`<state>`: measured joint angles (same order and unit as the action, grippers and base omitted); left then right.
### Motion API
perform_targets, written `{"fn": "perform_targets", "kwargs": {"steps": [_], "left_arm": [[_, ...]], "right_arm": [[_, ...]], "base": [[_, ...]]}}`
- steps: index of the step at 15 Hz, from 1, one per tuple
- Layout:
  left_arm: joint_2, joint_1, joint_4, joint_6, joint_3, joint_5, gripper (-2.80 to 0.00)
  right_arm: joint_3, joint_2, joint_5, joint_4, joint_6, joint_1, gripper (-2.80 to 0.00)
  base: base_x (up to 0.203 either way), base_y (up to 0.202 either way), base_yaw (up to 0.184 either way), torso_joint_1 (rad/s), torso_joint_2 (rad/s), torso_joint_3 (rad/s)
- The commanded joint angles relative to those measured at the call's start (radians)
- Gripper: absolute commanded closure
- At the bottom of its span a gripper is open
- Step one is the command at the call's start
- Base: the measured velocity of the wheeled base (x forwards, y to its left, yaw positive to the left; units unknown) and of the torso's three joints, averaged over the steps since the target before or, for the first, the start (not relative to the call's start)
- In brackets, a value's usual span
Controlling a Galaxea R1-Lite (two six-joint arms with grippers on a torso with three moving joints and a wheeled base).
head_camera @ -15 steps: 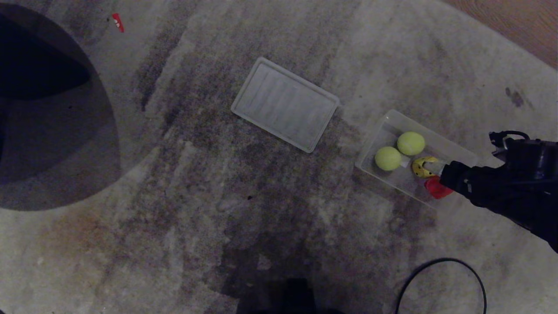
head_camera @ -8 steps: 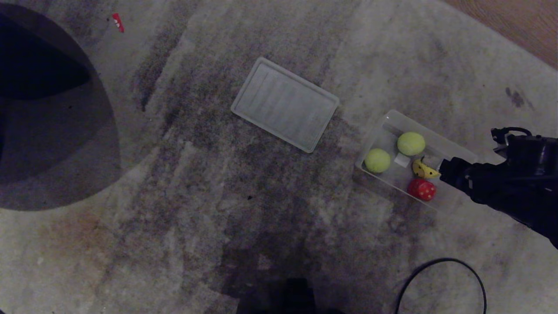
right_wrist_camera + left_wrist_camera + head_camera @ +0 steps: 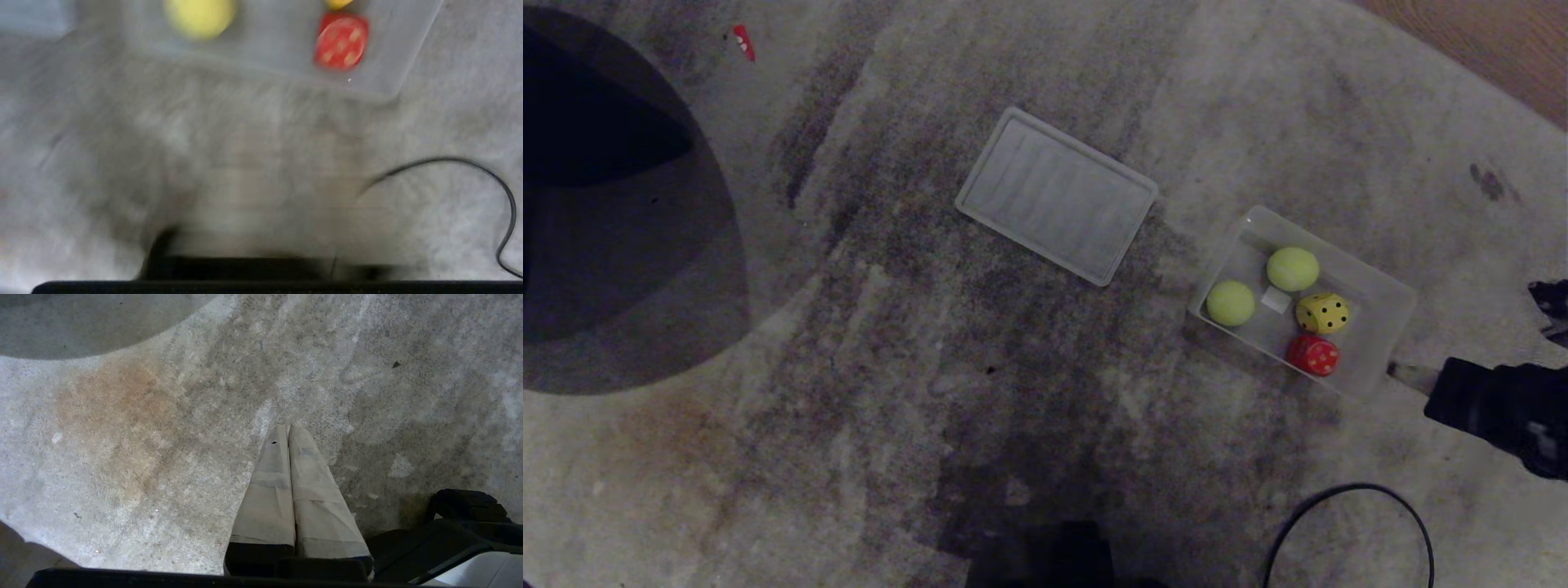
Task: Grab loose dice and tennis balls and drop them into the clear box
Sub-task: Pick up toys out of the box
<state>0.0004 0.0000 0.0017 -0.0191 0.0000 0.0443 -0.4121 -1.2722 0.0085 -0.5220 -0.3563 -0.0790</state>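
Right gripper (image 3: pixel 1409 377) has pulled back off the clear box (image 3: pixel 1390 320) toward the robot, fingers now together, empty. Red die (image 3: pixel 1312 355) is released and sits in the box beside the yellow die (image 3: pixel 1322 313) and two tennis balls (image 3: pixel 1293 269). The box lies just ahead-left of the right gripper, nearer this arm. Left gripper (image 3: pixel 288 430) is parked, closed over the rug (image 3: pixel 931 367). No loose dice visible; the lid (image 3: pixel 1057 195) lies apart.
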Motion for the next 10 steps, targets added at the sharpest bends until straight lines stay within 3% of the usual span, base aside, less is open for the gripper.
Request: {"fn": "perform_targets", "kwargs": {"steps": [1,5,7,10], "left_arm": [[0.001,0.0,0.0,-0.001,0.002,0.0,0.0],[0.001,0.001,0.0,-0.002,0.002,0.0,0.0],[0.001,0.0,0.0,-0.003,0.002,0.0,0.0],[0.001,0.0,0.0,-0.004,0.002,0.002,0.0]], "right_arm": [[0.051,0.34,-0.002,0.176,0.005,-0.029,0.0],[0.082,0.734,-0.041,0.546,0.012,-0.024,0.0],[0.09,0.874,-0.046,0.667,0.013,0.006,0.0],[0.127,1.013,-0.017,0.746,0.012,0.023,0.0]], "base": [[0.0,0.0,0.0,0.0,0.0,0.0],[0.0,0.0,0.0,0.0,0.0,0.0],[0.0,0.0,0.0,0.0,0.0,0.0],[0.0,0.0,0.0,0.0,0.0,0.0]]}}
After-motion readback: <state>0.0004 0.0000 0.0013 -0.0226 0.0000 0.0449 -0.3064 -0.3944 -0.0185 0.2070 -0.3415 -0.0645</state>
